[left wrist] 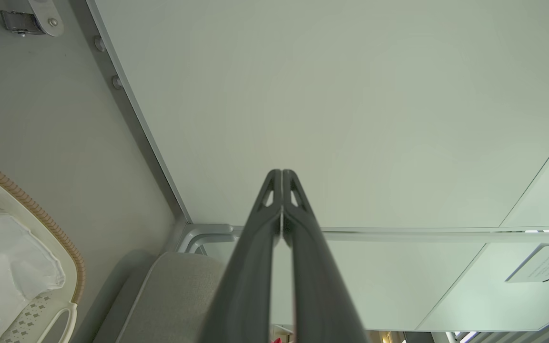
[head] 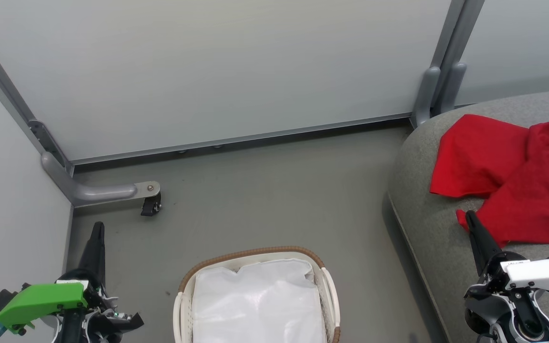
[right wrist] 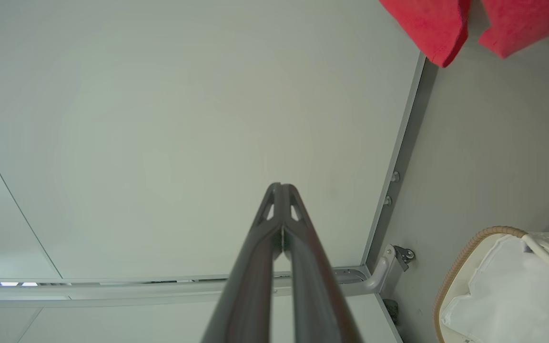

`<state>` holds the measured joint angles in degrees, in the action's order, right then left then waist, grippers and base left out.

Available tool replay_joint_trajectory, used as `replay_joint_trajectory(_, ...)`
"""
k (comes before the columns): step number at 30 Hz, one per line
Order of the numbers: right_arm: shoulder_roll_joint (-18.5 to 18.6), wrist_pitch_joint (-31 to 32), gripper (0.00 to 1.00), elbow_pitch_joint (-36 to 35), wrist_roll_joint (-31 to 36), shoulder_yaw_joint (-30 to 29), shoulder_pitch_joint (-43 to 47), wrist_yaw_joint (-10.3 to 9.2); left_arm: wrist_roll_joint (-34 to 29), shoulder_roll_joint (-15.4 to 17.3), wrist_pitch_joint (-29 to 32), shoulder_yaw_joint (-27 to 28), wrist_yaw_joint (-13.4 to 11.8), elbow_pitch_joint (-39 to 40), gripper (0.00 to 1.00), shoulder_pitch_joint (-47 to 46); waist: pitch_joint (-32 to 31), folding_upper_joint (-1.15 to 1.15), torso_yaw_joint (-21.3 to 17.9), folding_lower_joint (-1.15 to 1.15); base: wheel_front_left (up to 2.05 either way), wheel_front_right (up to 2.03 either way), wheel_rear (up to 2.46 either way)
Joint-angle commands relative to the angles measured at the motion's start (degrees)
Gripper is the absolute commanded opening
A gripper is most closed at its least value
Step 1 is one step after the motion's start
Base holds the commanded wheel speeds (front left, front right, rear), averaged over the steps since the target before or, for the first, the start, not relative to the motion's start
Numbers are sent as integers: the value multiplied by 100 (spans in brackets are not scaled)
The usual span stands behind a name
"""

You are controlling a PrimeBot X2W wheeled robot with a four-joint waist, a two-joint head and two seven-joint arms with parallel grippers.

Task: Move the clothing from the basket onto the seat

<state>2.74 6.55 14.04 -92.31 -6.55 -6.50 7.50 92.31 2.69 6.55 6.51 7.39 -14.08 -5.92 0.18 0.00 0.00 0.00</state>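
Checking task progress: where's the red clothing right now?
In the head view the red clothing lies spread on the grey seat at the right, just beyond the right gripper; the basket holds a white liner sheet.

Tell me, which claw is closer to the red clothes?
Right. The right gripper sits beside the clothing lying on the seat; the left gripper is across the floor, past the basket.
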Motion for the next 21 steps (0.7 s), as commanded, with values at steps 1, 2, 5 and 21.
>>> replay_joint_trajectory(1, 25, 19, 0, -19, -19, -10, 64, -2, 19, 35, 18, 14, 28, 11, 0, -61, 0, 0, 0, 0, 0, 0, 0)
replay_joint_trajectory(2, 25, 19, 0, -19, -19, -10, 64, -2, 19, 35, 18, 14, 28, 11, 0, -61, 0, 0, 0, 0, 0, 0, 0)
replay_joint_trajectory(5, 25, 19, 0, -19, -19, -10, 64, -2, 19, 35, 18, 14, 28, 11, 0, -61, 0, 0, 0, 0, 0, 0, 0)
replay_joint_trajectory(21, 25, 18, 0, -18, -19, -10, 64, -2, 19, 36, 18, 13, 28, 12, 0, -61, 0, 0, 0, 0, 0, 0, 0)
